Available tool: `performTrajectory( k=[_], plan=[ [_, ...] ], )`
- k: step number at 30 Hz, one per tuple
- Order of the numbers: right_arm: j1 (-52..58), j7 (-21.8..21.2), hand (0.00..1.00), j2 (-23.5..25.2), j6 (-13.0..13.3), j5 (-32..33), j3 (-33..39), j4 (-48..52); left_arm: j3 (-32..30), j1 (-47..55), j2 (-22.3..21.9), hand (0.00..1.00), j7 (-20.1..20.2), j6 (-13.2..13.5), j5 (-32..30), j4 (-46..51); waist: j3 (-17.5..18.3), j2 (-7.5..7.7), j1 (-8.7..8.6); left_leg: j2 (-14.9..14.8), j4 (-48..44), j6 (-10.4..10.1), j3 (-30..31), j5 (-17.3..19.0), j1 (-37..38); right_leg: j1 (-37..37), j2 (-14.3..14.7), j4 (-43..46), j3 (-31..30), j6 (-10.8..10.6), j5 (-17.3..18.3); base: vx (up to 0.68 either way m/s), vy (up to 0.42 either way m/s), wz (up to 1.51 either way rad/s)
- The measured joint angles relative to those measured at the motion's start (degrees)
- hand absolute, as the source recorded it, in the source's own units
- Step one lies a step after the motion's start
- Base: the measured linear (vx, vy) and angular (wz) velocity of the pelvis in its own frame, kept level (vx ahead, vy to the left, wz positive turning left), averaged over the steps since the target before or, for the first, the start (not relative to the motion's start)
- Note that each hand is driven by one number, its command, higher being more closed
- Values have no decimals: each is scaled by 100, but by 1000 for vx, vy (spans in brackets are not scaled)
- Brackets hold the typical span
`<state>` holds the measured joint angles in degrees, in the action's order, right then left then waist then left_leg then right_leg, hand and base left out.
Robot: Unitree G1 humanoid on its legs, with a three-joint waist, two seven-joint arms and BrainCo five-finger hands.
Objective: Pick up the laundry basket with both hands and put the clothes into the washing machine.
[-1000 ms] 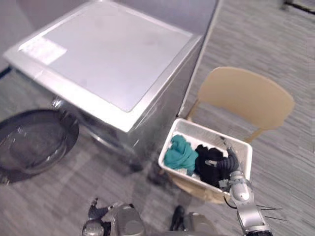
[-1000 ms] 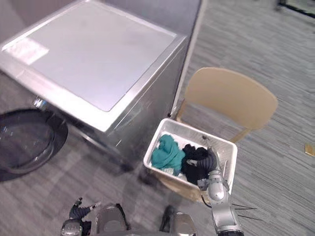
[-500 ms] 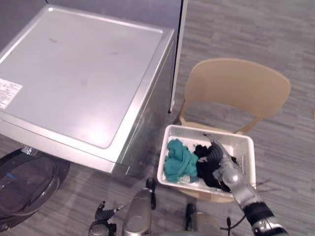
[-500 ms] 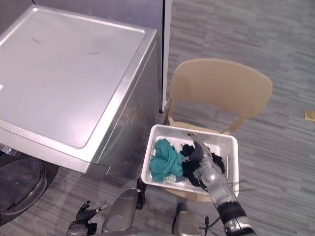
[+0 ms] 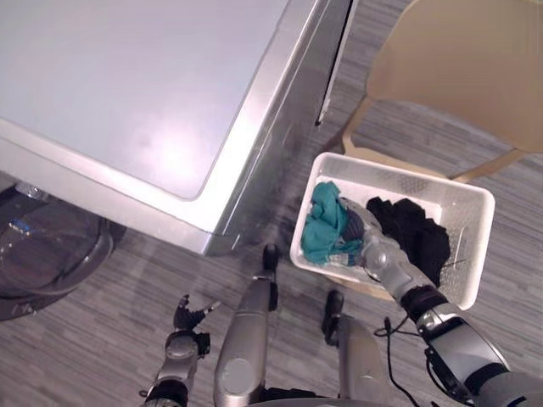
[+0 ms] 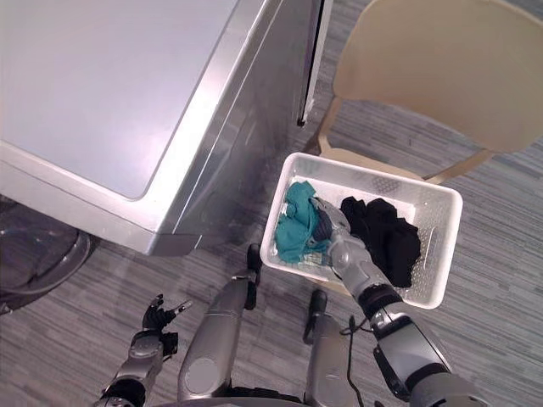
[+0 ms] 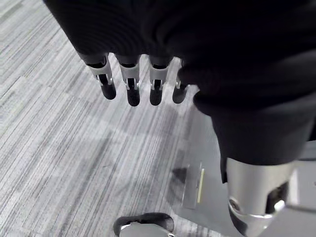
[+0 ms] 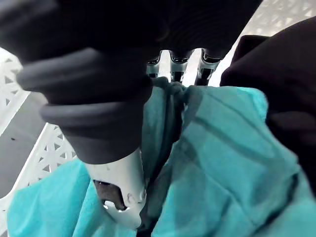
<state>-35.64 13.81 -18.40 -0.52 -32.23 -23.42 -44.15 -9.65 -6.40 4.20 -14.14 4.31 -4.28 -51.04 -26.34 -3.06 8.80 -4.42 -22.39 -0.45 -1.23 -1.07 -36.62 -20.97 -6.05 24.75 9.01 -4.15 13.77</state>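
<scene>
Hanging low over the grey floor (image 7: 59, 138), the left hand (image 5: 188, 315) had its fingers straight and spread, nothing in them. Bit further out, the right hand (image 5: 355, 227) was down inside the white laundry basket (image 5: 399, 173), pushed into the teal garment (image 5: 322, 225) next to the black clothes (image 5: 416, 233), and honestly you couldn't tell if it had a grip or not. Basket sat on the tan chair (image 5: 458, 68), just beside the silver washing machine (image 5: 127, 76), whose round glass door (image 5: 47, 254) hung open.

Silver fingers (image 7: 129, 79), dark, apparently ribbed cover (image 7: 197, 39)
</scene>
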Motion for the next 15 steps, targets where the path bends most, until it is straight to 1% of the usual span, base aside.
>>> performTrajectory(
  k=[3,5,8,12,14,15],
  plan=[
    [-43,157,100,181,-112,-194,-1,1,-45,-59,-111,0,-21,-2,27,2,-29,51,7,19,-1,12,65,-31,-51,-15,-3,7,82,2,1,48,-37,12],
    [-81,224,100,333,-126,-214,-2,1,-127,-140,-138,0,-72,-7,27,1,-47,81,-3,37,45,48,125,-102,-31,29,-12,4,187,4,1,68,-58,17],
    [-79,214,100,403,-135,-213,-11,0,-123,-154,-151,0,-98,-7,26,30,-63,108,23,45,115,36,138,-112,108,146,-18,-1,194,27,15,53,-61,9],
    [-33,214,100,557,-130,-171,50,15,-97,-155,-157,0,-98,-8,25,75,-73,130,30,68,442,-56,149,-229,393,318,-18,-106,197,57,31,23,-72,4],
    [110,213,100,562,-130,-14,157,227,-78,-154,-139,0,-98,-27,25,61,-75,134,13,49,457,-68,168,-239,450,375,6,-128,202,63,34,11,-58,1],
    [294,213,100,566,-126,86,310,500,30,-151,-89,0,-98,-39,25,42,-85,149,-4,41,460,-69,177,-239,521,459,20,-155,200,63,33,21,-43,-1]
  ],
)
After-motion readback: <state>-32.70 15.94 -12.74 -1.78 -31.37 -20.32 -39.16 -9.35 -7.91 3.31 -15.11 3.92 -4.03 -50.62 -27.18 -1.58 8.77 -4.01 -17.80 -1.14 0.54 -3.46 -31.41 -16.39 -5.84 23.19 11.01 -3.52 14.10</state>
